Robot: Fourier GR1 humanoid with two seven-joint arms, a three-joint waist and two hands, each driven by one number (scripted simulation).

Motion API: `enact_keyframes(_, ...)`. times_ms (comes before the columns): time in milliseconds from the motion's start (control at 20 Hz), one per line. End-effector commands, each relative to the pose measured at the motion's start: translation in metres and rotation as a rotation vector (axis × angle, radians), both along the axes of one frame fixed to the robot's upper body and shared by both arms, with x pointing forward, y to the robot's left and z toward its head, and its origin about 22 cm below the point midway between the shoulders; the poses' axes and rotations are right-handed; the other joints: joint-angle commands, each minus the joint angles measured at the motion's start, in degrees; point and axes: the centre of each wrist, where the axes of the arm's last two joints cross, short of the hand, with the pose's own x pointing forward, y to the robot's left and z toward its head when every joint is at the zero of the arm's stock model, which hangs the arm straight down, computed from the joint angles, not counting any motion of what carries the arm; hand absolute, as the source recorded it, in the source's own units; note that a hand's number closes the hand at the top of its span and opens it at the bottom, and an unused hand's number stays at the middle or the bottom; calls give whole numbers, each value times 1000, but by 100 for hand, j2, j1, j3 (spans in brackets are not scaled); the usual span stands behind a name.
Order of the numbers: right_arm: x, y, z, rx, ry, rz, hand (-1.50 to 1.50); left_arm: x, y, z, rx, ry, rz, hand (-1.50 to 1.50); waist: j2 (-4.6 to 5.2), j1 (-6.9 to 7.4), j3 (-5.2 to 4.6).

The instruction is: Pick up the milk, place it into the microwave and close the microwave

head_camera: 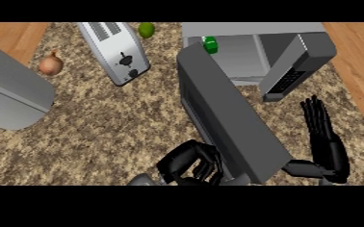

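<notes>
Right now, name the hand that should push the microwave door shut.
Left. The left hand is curled at the door's near edge; the right hand rests open beside it, apart. Milk seems already inside the microwave.

A silver toaster lies on the speckled tabletop, well up and away from the left hand, its two slots toward the far edge and a dark lever on its near end. Just past the toaster's far right corner sits a small green lime. Far out to the left of that hand rests a brown onion, apart from the toaster. Nearer, also off to the hand's left, a rounded grey shape shows, possibly a sink or appliance; I cannot tell which.
</notes>
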Motion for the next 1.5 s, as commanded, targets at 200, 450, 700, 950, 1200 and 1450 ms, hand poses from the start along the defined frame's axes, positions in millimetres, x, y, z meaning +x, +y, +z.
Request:
enact_keyframes(200,-20,-16,46,57,-37,107,-150,-15,-40,-9,20,-13,76,150,68,-213,-5)
enact_keyframes(450,-22,-22,66,61,-59,168,-150,2,-45,6,-70,-36,216,150,109,-408,-15)
enact_keyframes(700,-14,-23,92,49,-88,278,-150,14,-54,24,-135,-61,281,150,133,-578,-20)
enact_keyframes(950,-6,-18,118,26,-117,388,-150,33,-58,36,-181,-112,328,150,180,-796,-32)
enact_keyframes(1200,-6,-9,119,55,-113,441,-150,54,-61,51,-187,-107,410,150,246,-1012,-19)
enact_keyframes(1450,-3,-9,135,70,-143,490,-150,79,-61,66,-187,-72,494,150,315,-1252,-17)
